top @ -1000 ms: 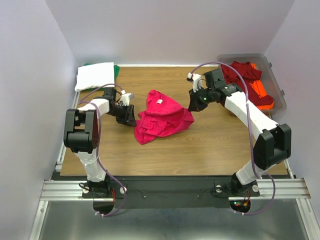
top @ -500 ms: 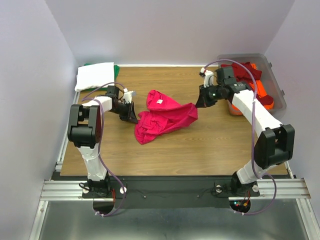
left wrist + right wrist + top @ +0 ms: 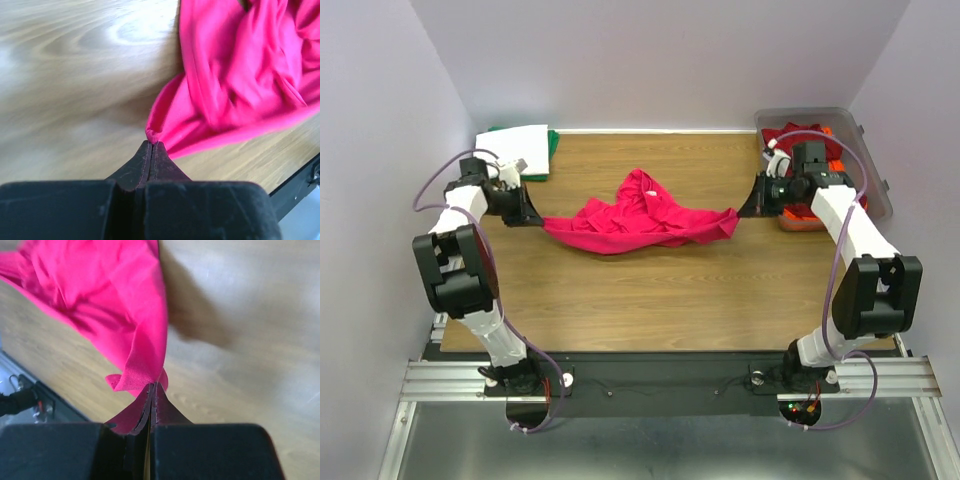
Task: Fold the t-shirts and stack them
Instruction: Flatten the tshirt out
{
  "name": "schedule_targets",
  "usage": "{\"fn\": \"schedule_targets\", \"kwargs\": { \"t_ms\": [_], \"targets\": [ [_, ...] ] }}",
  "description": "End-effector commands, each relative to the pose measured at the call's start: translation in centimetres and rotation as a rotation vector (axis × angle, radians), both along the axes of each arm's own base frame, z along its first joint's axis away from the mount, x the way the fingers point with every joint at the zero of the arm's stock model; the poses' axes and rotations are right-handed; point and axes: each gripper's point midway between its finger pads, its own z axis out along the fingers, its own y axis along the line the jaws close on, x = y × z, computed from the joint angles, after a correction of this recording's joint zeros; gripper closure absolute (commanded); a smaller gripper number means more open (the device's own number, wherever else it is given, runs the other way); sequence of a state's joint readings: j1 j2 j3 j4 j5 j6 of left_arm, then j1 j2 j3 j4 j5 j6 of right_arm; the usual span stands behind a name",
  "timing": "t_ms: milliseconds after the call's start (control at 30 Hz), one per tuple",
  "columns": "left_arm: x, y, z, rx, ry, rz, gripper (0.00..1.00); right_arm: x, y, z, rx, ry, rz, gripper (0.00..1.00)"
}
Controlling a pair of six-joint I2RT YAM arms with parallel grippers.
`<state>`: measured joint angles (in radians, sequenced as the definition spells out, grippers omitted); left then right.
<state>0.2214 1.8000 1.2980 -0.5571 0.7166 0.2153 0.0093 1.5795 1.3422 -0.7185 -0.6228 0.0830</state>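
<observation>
- While it is gripped at both ends, the pink-red t-shirt (image 3: pixel 640 215) is spread across the middle of the worktop (image 3: pixel 650 300), with its bunched centre lying on the wood and its two ends pulled out to left and right.
- The left tool (image 3: pixel 528 213) is closed tight upon the shirt's left end; in the left wrist view a small fold of hem is seen pinched at the very tips of the jaws.
- The left arm (image 3: pixel 460 200) is folded back on itself near the far left corner, and its tool is turned inward toward the centre.
- The right tool (image 3: pixel 752 206) is clamped on the right end of the cloth, a fold of which is seen nipped between the jaws in the right wrist view.
- The right arm (image 3: pixel 850 225) is stretched along the right edge, with its wrist bent to the left, just beside the bin (image 3: pixel 875 185).
- A dark red t-shirt (image 3: pixel 795 135) and an orange t-shirt (image 3: pixel 803 214) are seen lying in that bin.
- A folded white t-shirt (image 3: pixel 510 152) is laid at the far left corner, over a green t-shirt (image 3: pixel 553 142).
</observation>
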Motion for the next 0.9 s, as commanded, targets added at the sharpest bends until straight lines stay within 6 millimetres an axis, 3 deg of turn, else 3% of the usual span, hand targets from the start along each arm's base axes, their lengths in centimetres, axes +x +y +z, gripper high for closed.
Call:
{"fn": "schedule_targets", "kwargs": {
  "t_ms": [0,100,167,200,233,267,300,333,367,400,433,467,533,567,600,667,867],
  "targets": [
    [-3.2,0.1,2.0,-0.036,0.025,-0.020,1.00,-1.9,0.6,1.2,0.067,0.017,-0.027,0.99],
    [-3.9,0.2,3.0,-0.084,0.017,-0.007,1.00,-1.1,0.8,2.5,0.092,-0.005,-0.044,0.99],
    [-3.4,0.5,5.9,-0.123,-0.047,0.001,1.00,0.9,-0.4,5.0,0.107,-0.068,-0.082,0.99],
    [-2.2,0.8,8.4,-0.116,-0.115,-0.001,1.00,1.8,-0.7,6.3,0.118,-0.092,-0.101,0.99],
    [-1.6,0.9,10.7,-0.110,-0.175,-0.003,1.00,3.4,-1.3,9.6,0.128,-0.179,-0.121,0.99],
    [-0.9,1.0,13.0,-0.129,-0.218,0.012,1.00,4.8,-2.5,11.2,0.145,-0.212,-0.157,0.99],
    [0.6,1.5,17.4,-0.108,-0.331,0.018,1.00,5.7,-3.1,13.0,0.178,-0.233,-0.192,1.00],
    [1.3,1.7,20.0,-0.112,-0.385,0.034,1.00,6.7,-3.7,14.9,0.190,-0.282,-0.212,0.99],
    [2.2,1.8,22.4,-0.127,-0.430,0.065,1.00,8.0,-4.7,18.5,0.201,-0.366,-0.234,0.99],
    [2.7,1.9,24.7,-0.127,-0.476,0.078,1.00,8.6,-5.0,20.1,0.229,-0.389,-0.253,0.99],
    [3.7,2.2,28.6,-0.106,-0.587,0.079,1.00,9.1,-5.3,22.1,0.239,-0.439,-0.259,1.00],
    [4.0,2.2,30.2,-0.129,-0.608,0.108,1.00,9.6,-5.4,24.7,0.250,-0.500,-0.257,1.00],
    [4.3,2.1,34.4,-0.120,-0.735,0.098,1.00,10.1,-5.5,27.5,0.283,-0.553,-0.270,0.99],
    [4.2,2.0,35.6,-0.127,-0.765,0.097,1.00,10.3,-5.7,29.7,0.288,-0.608,-0.268,0.99],
    [3.8,1.9,37.3,-0.123,-0.808,0.096,1.00,10.2,-5.7,30.8,0.301,-0.626,-0.274,0.99],
    [3.5,1.9,38.8,-0.104,-0.864,0.097,1.00,9.6,-5.9,33.3,0.288,-0.700,-0.280,0.99],
    [0.3,1.2,39.9,-0.035,-0.941,0.093,1.00,6.3,-6.2,35.7,0.250,-0.776,-0.319,0.99]
  ]
}}
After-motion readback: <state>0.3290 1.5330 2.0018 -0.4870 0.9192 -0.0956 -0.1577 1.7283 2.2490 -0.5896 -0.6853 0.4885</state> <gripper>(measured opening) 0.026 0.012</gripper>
